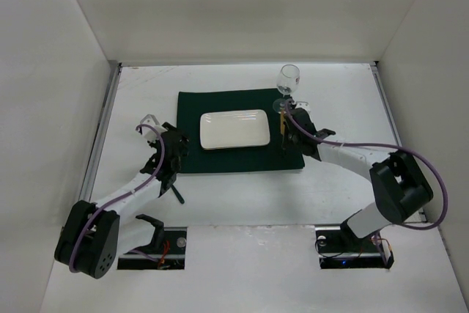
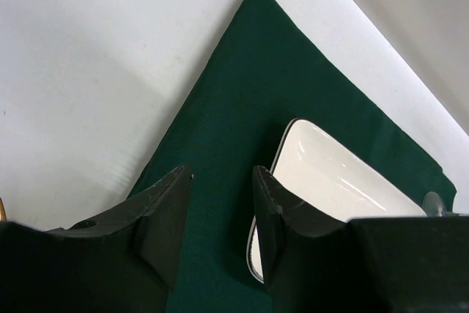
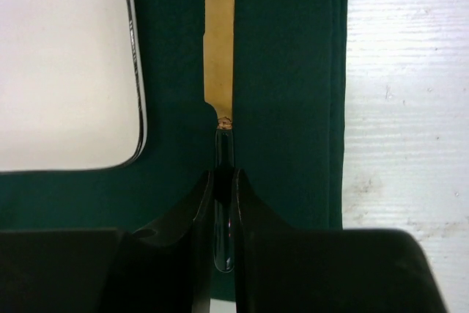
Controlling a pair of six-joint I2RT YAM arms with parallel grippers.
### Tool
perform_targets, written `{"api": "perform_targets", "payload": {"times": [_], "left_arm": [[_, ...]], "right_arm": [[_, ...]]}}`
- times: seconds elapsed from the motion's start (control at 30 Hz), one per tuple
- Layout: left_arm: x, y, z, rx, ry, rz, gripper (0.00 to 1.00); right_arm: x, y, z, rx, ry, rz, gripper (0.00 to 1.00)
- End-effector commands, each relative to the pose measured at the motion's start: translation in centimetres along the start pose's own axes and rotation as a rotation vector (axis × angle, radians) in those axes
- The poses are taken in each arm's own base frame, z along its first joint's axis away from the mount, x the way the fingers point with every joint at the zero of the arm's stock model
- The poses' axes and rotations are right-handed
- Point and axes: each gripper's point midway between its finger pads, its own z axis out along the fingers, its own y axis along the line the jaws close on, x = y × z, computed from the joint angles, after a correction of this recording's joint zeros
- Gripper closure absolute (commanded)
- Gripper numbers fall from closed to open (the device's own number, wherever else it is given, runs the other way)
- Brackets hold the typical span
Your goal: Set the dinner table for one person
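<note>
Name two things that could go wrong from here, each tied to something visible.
1. The right gripper pinches the knife by its thin handle, blade close beside the plate; a skewed release might knock the rim.
2. The wine glass stands at the far corner of the green mat, near the right arm; a careless withdrawal might tip it.

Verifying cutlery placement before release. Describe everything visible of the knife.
The knife has a flat, gold-coloured, metallic-looking blade and a slim, glossy dark handle. The right gripper is shut on the handle. The knife lies lengthwise over the dark green mat, parallel to the short side of the white plate and apart from it, between the plate and the mat's right edge. Whether it rests on the mat cannot be told. Its tip runs out of the wrist view.
</note>
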Motion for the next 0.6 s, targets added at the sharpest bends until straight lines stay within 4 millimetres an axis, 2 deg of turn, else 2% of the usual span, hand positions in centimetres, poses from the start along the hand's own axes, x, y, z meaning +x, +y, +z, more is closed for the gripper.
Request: {"api": "perform_targets", "payload": {"times": [0.0, 0.17, 0.27, 0.37, 0.43, 0.57], "left_arm": [[-0.6, -1.4, 0.3, 0.031, -0.020, -0.026, 0.63], [-0.6, -1.4, 0.3, 0.034, -0.017, -0.026, 0.63], [-0.4, -1.2, 0.5, 0.025, -0.012, -0.027, 0.63], [-0.3, -1.5, 0.5, 0.032, -0.009, -0.027, 0.63], [-0.2, -1.5, 0.5, 0.030, -0.008, -0.023, 0.63], [-0.4, -1.6, 0.4, 0.033, -0.013, -0.016, 0.63]], "right_arm": [[-3.2, 1.0, 0.3, -0.003, -0.067, 0.035, 0.93], [-1.5, 0.6, 1.7, 0.023, -0.007, 0.022, 0.92], [-0.2, 0.3, 2.1, 0.027, 0.034, 0.006, 0.91], [0.3, 0.0, 2.3, 0.039, 0.050, 0.002, 0.89], [0.5, 0.0, 2.4, 0.037, 0.054, 0.003, 0.85], [0.2, -0.1, 2.2, 0.050, 0.037, -0.004, 0.69]]}}
